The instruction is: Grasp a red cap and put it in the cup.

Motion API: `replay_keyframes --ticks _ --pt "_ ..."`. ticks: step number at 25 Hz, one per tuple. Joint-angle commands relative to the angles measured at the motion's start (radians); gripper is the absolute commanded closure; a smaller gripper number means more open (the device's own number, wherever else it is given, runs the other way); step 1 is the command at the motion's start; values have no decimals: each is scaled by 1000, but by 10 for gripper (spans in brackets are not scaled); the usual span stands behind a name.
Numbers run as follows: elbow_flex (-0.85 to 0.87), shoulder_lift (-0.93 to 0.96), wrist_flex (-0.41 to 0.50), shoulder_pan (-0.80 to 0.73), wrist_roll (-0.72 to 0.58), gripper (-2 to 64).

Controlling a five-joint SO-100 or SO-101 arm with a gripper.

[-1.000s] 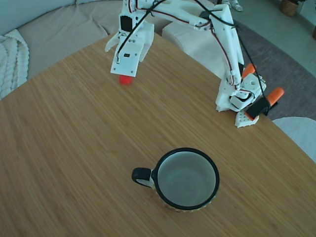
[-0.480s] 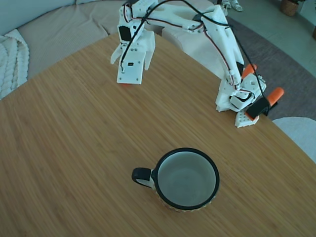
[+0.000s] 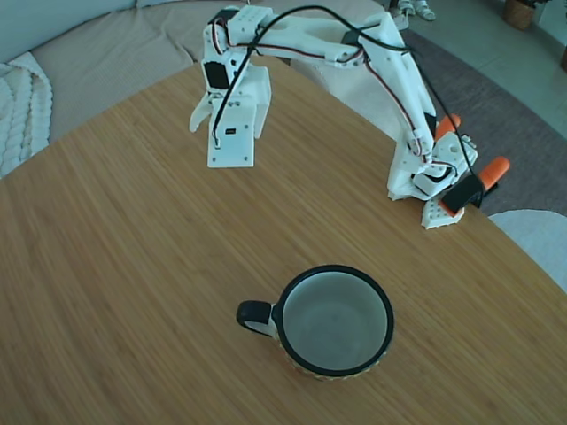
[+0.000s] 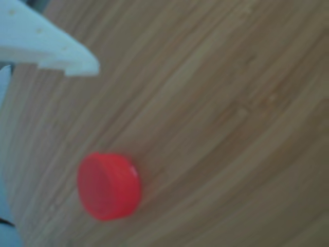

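Note:
In the other view the red cap [image 4: 109,186] lies loose on the bamboo table, touching nothing. One white finger [image 4: 56,49] juts in from the upper left, well apart from the cap. In the fixed view my gripper [image 3: 213,146] hangs over the table's far side, jaws spread, nothing between them; its body hides the cap there. The cup [image 3: 335,320], a black-rimmed mug with its handle pointing left, stands empty near the front of the table, far from the gripper.
The arm's base [image 3: 434,181] is clamped to the table's right edge with orange-handled clamps [image 3: 492,168]. A sofa [image 3: 97,53] lies behind the round table [image 3: 115,292], and floor drops away past its right edge.
The gripper has shifted slightly toward the camera. The red cap, visible beneath its tip a second ago in the fixed view, is now covered by it.

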Motion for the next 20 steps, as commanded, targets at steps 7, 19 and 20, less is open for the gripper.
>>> replay_keyframes --ticks 7,19,20 --pt "-52 -6 5 -8 -3 45" --pt "-121 -58 0 54 -5 45" --pt "-121 -58 -5 63 -5 45"
